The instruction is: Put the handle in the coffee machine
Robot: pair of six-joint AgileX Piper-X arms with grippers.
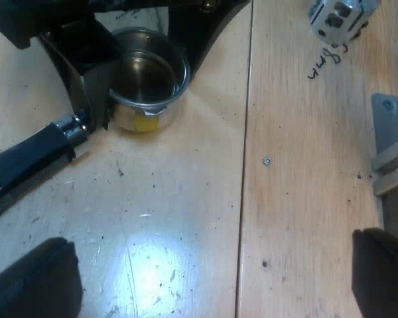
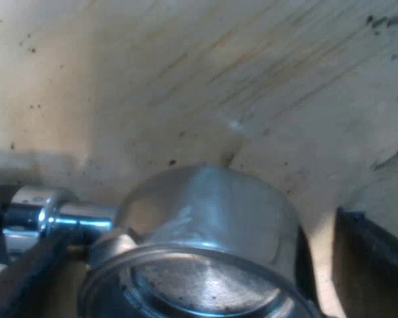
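– Holder (image 2: 212, 218) position relative to right gripper (image 2: 192, 281)?
– Between its fingers (image 2: 375, 265), basket (image 1: 149, 76) mouth up, standing on the table (image 2: 186, 79). Not clamped as far as visible: straddling wide, with a sliver of wood between one finger and the basket wall
– Long axis?
– Flat along the table. Leaves the basket by the metal neck (image 2: 53, 215) just beside the other finger, then runs on as the dark handle (image 1: 30, 159), out sideways from the right gripper. Roughly in line with the closing direction, not across it
– Nearer arm?
– Right, clearly: around the basket. Left gripper (image 1: 205, 281) well apart, hovering over bare wood, spread wide, holding nothing. Handle end aimed loosely toward one of its fingers (image 1: 30, 281). Yellow tape patch (image 1: 146, 122) on the basket wall facing it
– Further out?
– Past the holder: small screw (image 1: 266, 161) in the wood, grey bracket (image 1: 391, 132), silver block (image 1: 338, 16) by some scrawl (image 1: 325, 63). None near the grasp
– Call?
– Probably close right on the basket wall, watch the neck-side finger for slip or twist, lift level, keep the handle free for locking into the machine
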